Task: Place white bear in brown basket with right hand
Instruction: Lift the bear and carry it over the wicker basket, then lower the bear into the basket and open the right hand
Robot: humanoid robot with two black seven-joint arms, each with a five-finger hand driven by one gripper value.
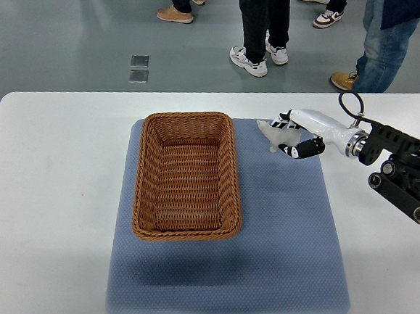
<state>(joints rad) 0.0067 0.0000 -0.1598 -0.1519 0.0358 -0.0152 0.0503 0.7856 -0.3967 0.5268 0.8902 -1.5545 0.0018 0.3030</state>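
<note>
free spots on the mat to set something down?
Bare blue mat right of the brown wicker basket, and a strip along its near edge. The basket itself holds nothing. Crowded only at the far right corner, where the right hand is at the white bear.

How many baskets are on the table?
1. A single brown woven wicker basket sits on the blue-grey mat, left of the right hand that holds the small white bear. Nothing looks hidden behind it.

A lab or demo hall: grey floor (pixel 59 36), onlookers' legs (pixel 263 23) around white table (pixel 47 188).
</note>
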